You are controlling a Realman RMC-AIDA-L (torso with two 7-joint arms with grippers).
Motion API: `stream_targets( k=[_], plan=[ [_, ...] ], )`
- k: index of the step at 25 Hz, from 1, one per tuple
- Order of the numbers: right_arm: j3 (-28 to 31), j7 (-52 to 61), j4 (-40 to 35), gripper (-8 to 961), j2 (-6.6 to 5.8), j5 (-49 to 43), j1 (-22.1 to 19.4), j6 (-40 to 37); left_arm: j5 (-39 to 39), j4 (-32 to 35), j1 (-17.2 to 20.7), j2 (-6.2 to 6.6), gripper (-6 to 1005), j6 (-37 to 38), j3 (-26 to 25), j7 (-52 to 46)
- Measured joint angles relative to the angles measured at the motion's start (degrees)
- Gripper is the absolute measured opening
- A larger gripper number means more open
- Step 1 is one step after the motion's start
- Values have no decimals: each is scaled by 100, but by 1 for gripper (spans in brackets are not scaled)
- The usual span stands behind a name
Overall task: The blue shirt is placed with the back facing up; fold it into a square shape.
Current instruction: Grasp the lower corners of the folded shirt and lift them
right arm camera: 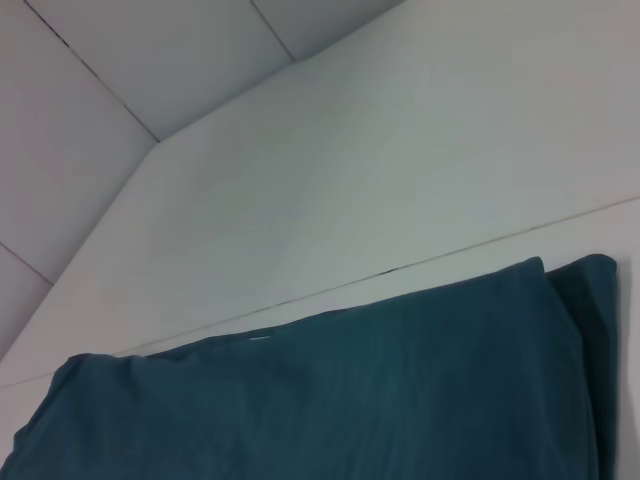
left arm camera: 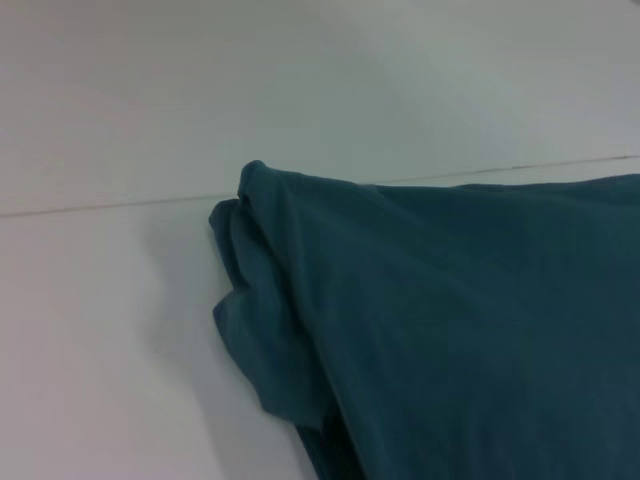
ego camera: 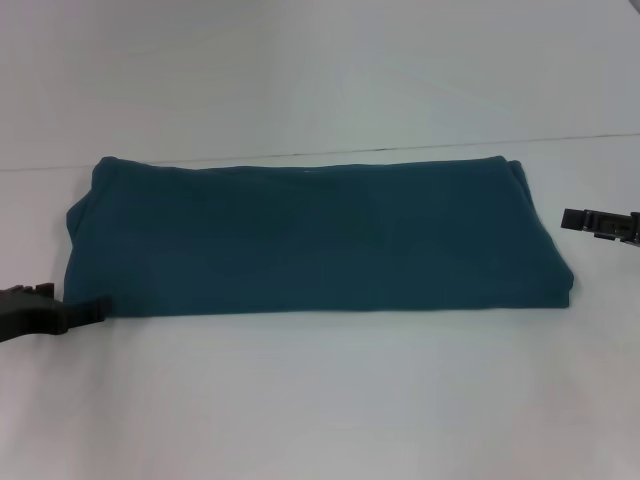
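Shirt (ego camera: 310,240) is a long folded band on the table (ego camera: 320,400): soft, light, floppy. Pinch layered end edges. Left hand (ego camera: 85,312) at 8 o'clock corner, right hand (ego camera: 600,225) at 3; can't tell either's grip state.

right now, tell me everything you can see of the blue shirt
The blue shirt is plain dark teal, soft matte fabric, no print. It lies flat on the white table, folded into a long band across the robot's front, layered edges showing at both ends. The left hand sits at its near left corner; the right hand hovers apart beside its right end.
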Motion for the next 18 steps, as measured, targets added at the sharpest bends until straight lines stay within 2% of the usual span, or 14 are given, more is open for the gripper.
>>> stream_targets(
  k=[13,18],
  plan=[
    [33,-21,0,858,18,1,-1,39,14,87,-30,-30,938,46,264,3],
    [39,-22,0,853,23,1,-7,40,41,92,-30,-37,905,-119,268,-3]
  ],
)
